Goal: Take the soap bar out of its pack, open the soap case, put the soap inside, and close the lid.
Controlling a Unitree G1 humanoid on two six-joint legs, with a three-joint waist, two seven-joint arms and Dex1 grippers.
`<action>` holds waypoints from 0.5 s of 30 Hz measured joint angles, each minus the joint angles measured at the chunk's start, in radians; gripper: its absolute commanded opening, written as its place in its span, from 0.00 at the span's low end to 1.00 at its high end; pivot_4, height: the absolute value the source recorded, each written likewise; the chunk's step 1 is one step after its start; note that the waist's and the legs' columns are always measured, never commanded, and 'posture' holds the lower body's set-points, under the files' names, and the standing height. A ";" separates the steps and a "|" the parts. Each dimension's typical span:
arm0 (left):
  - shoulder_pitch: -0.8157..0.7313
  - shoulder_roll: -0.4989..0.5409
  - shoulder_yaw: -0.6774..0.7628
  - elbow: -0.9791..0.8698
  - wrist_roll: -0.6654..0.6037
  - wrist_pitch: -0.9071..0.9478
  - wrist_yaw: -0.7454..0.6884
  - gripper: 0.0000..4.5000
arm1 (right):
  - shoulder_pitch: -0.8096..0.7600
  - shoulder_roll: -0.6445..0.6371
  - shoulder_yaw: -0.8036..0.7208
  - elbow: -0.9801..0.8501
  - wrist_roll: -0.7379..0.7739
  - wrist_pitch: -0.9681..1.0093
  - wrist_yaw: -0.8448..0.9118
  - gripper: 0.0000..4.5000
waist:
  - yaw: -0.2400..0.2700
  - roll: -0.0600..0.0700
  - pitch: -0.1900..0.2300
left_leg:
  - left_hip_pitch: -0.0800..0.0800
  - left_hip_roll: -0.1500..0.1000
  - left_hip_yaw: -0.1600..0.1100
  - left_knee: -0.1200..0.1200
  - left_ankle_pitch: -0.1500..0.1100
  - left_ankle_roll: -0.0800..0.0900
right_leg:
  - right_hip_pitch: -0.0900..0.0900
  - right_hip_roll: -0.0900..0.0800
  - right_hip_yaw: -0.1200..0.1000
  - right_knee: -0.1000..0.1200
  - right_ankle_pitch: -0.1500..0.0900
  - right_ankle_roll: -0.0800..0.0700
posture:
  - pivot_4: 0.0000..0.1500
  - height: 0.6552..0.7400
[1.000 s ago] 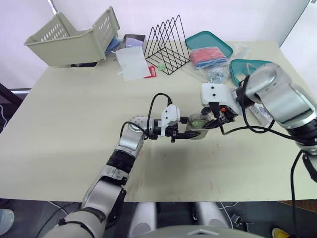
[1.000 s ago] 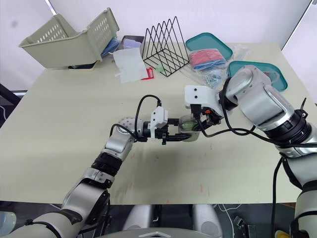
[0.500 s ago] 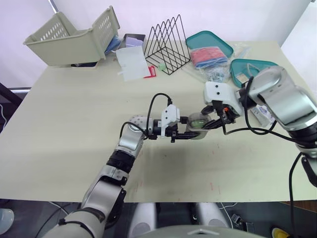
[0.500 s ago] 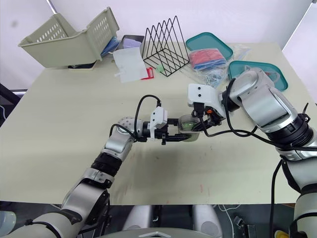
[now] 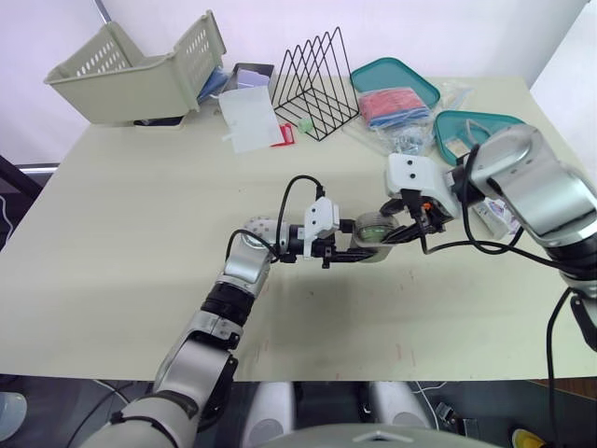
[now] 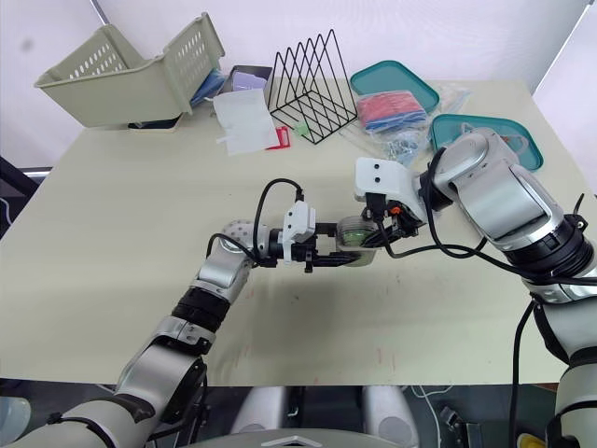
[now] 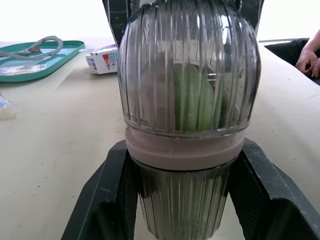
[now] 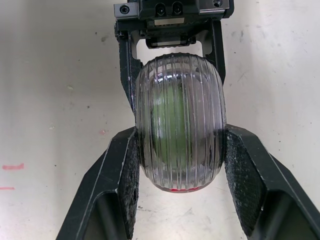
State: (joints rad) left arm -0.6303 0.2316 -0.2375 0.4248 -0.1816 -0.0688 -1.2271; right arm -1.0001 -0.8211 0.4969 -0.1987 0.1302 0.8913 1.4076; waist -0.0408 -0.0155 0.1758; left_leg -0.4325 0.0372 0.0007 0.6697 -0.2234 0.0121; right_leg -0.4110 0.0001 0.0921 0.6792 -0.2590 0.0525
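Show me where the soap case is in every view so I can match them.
Left eye view: soap case just right of picture centre.
Right eye view: soap case just right of centre too.
Left wrist view: soap case between the left jaws.
Right wrist view: soap case between the right jaws.
Shared landmark: green soap inside it.

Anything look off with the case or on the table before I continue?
The soap case, green soap inside, looks evenly shut and sits square between the left gripper and right gripper. Only oddity: the beige basket at the table's far left corner lies tipped over.
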 measured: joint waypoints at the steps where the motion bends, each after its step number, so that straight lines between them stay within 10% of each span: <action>1: 0.000 0.000 0.000 0.000 0.000 0.000 0.000 0.43 | 0.000 0.000 0.000 0.000 0.000 0.000 0.001 0.41 | 0.000 0.000 0.000 | 0.000 0.000 0.000 0.000 0.000 0.000 | 0.000 0.000 0.000 0.000 0.000 0.000 | 1.00 1.00; 6: 0.000 0.000 0.000 -0.001 0.000 -0.002 0.001 0.43 | 0.017 0.003 0.016 0.004 -0.004 -0.002 -0.007 0.95 | 0.000 0.000 0.000 | -0.001 0.000 0.000 0.000 0.000 0.000 | 0.000 0.000 0.000 0.000 0.000 0.000 | 1.00 1.00; 15: 0.000 0.000 0.000 -0.001 0.000 -0.003 0.001 0.43 | 0.023 0.001 0.022 0.013 -0.008 -0.019 -0.024 0.99 | 0.001 0.000 0.001 | -0.001 0.000 0.000 -0.001 0.000 0.000 | -0.001 0.000 0.000 0.000 0.000 0.000 | 1.00 1.00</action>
State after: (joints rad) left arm -0.6303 0.2319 -0.2374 0.4235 -0.1820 -0.0718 -1.2263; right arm -0.9767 -0.8201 0.5194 -0.1859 0.1225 0.8721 1.3840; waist -0.0401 -0.0152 0.1765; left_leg -0.4337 0.0368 0.0003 0.6685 -0.2235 0.0121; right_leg -0.4117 -0.0001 0.0921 0.6790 -0.2591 0.0524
